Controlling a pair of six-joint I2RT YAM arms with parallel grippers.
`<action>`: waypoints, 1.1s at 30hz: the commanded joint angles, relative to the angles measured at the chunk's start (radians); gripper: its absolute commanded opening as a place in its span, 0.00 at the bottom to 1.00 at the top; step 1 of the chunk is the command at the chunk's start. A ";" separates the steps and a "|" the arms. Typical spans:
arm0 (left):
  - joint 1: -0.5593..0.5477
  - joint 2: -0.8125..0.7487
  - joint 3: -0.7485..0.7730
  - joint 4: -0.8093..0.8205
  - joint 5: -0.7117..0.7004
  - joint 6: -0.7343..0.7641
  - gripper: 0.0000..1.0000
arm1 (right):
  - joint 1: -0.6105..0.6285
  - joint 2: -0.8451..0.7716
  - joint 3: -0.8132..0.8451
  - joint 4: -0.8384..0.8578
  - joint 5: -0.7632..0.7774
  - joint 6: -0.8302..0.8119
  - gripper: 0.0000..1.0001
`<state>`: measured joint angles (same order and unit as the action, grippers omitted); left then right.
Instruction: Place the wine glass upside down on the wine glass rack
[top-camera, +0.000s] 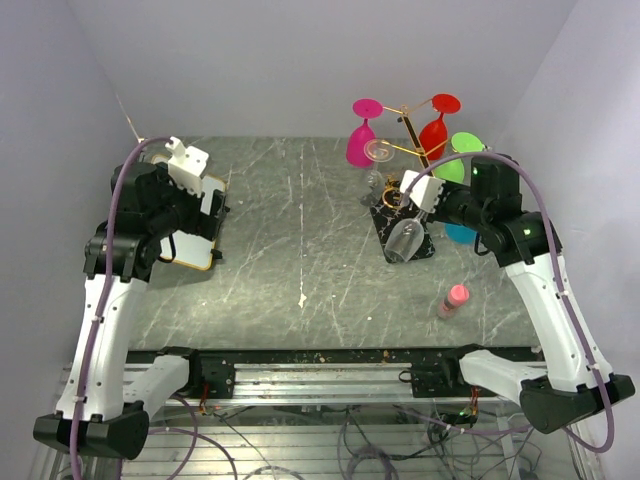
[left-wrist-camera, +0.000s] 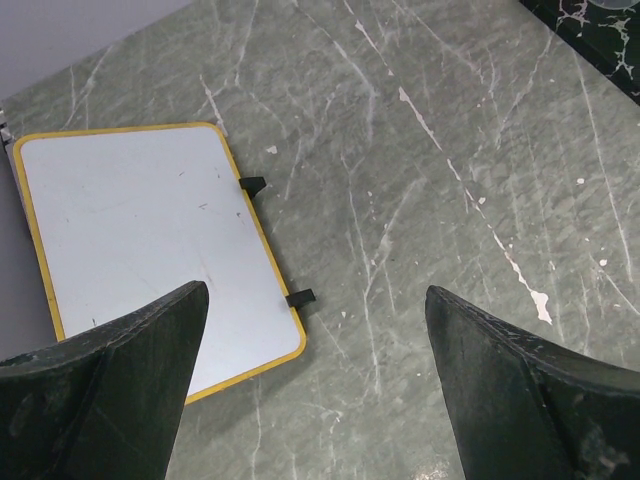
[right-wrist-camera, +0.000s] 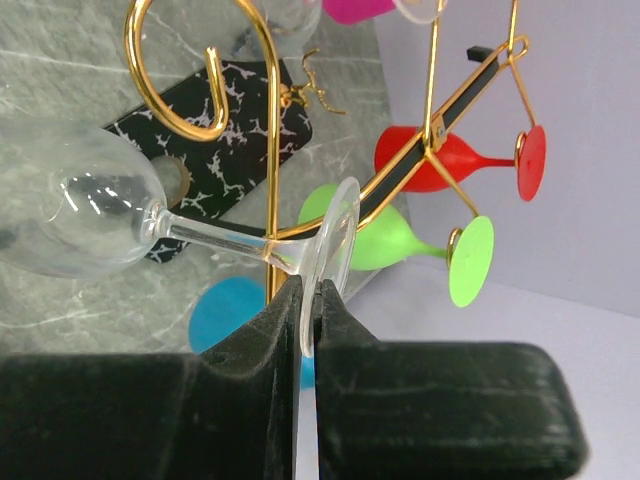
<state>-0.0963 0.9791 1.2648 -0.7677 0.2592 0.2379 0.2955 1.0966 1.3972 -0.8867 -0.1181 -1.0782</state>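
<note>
Grey table (top-camera: 300, 230), wine glass rack (right-wrist-camera: 250, 110) partly hidden

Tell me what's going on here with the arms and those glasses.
The right gripper is shut on the foot of a clear wine glass, holding it at the gold rack, where coloured glasses hang. Whether its stem is hooked on is unclear. The left gripper hangs open by the whiteboard.

Non-task items on the grey-green marbled table (top-camera: 300, 230)
A yellow-framed whiteboard (left-wrist-camera: 150, 240) lies flat at the left (two black clips on its right edge). A small pink bottle (top-camera: 453, 299) stands upright near the front right. A pink glass (top-camera: 360, 143), a red glass (top-camera: 434, 135), a green glass (top-camera: 452, 168) and a blue glass (right-wrist-camera: 225, 310) cluster at the far right.
</note>
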 joint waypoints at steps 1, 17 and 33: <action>0.009 -0.024 -0.016 0.042 0.045 -0.021 1.00 | 0.028 0.000 0.000 0.102 0.023 -0.001 0.00; 0.013 0.034 0.034 0.045 0.105 -0.048 0.99 | 0.273 0.032 -0.069 0.253 0.282 -0.047 0.00; 0.015 0.058 0.038 0.058 0.109 -0.035 1.00 | 0.343 0.010 -0.044 0.216 0.158 -0.003 0.00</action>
<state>-0.0929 1.0344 1.2690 -0.7444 0.3454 0.2016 0.6193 1.1454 1.3231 -0.6815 0.1097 -1.1126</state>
